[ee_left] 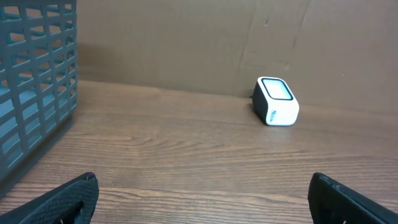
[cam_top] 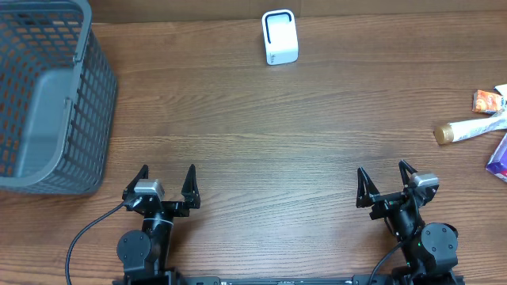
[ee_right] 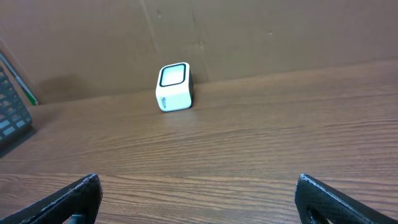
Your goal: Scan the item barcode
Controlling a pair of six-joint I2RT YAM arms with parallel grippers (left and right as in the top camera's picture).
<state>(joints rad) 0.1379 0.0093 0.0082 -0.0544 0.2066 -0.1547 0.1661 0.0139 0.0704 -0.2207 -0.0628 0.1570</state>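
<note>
Where table [cam_top: 253,142] meets cardboard wall [ee_left: 155,43], scanner [cam_top: 280,37] stands.

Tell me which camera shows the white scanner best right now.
Left wrist: the scanner looks largest there, with its dark-rimmed window and lettered side both clear. The right wrist shows the scanner slightly smaller, from the other side. Overhead, the scanner is small, seen from above, near the back.

Cropped by the 9 o'clock edge overhead: basket [cam_top: 71,119]. Cropped at 3 o'clock: purple pack [cam_top: 499,158]. Too small to read: print on tube [cam_top: 467,129], orange pack [cam_top: 487,101] and scanner [ee_left: 277,102] side
</note>
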